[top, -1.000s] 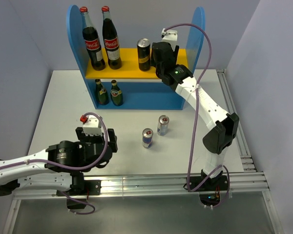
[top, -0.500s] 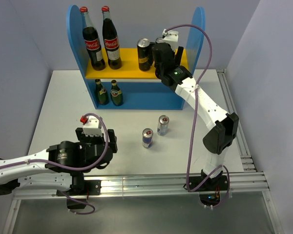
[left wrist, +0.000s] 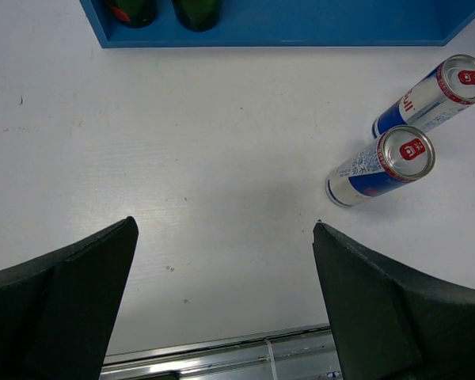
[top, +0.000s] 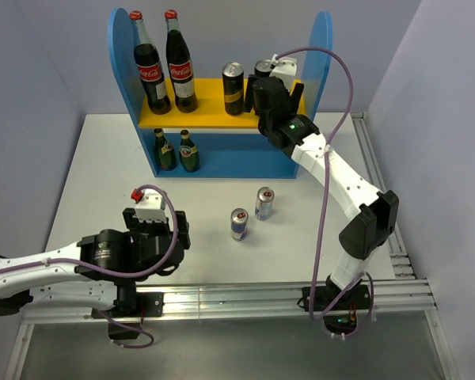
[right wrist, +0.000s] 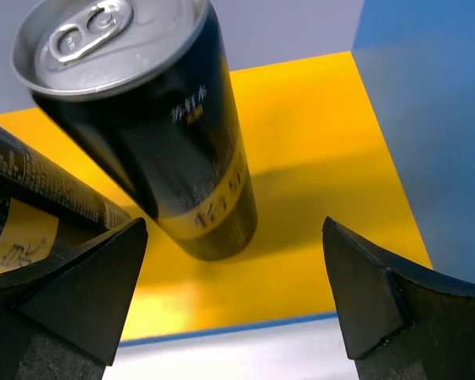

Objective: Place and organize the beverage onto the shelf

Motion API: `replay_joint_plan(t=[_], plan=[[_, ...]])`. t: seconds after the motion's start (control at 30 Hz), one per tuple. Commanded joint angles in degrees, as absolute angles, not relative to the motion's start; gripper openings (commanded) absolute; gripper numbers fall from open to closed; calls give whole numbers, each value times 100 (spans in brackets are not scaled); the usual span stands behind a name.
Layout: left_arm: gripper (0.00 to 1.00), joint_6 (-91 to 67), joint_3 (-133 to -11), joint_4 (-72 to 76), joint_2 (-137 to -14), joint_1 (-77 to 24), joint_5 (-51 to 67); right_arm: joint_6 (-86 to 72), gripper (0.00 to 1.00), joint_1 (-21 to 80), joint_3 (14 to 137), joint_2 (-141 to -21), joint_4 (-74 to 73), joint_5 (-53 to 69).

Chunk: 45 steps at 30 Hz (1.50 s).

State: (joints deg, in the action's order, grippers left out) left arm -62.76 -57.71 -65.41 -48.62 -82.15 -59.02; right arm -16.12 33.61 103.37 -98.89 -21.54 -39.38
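Note:
The blue shelf [top: 323,47] has a yellow upper board [right wrist: 317,134]. One tall dark can [top: 233,87] stands on that board. A second dark can [right wrist: 154,134] stands to its right, free, just beyond my right gripper [right wrist: 233,229], which is open and level with the can's foot. In the top view that gripper [top: 267,85] hides most of this can. Two green bottles [top: 165,150] [top: 189,152] stand on the lower tier. Two slim cans [left wrist: 380,166] [left wrist: 431,95] stand on the table. My left gripper [left wrist: 224,224] hangs open over bare table, to their left.
Two red-capped cola bottles [top: 151,67] [top: 180,63] stand on the left half of the yellow board. The right blue side panel [right wrist: 427,119] rises close to the right finger. A metal rail [top: 245,299] runs along the table's near edge.
My right gripper has opened and let go of the second dark can on the yellow board, then drawn back slightly. The left arm has not moved.

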Motion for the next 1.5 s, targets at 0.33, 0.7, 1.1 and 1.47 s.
replay_joint_plan(t=[0.33,0.7,1.1,1.47], plan=[[99,-6451,-5871,-6636,-4913,-8271,-6108,-2153,100,3506,9203,-8526,-2092,-3612],[99,-5907,-5722,-5951,-5403,-8279,-5915,-3005,100,4877,6814,-6286,-2346,-4315],[99,-5047,-4431,-1806,-7628,-8402,-5266,-4280,100,5765,4694,-4598,-3207,-4192],[99,-3569,-4798,1134,-9474,-8183,-5282,-4421,100,5775,4017,-3937,-3287,-4113]])
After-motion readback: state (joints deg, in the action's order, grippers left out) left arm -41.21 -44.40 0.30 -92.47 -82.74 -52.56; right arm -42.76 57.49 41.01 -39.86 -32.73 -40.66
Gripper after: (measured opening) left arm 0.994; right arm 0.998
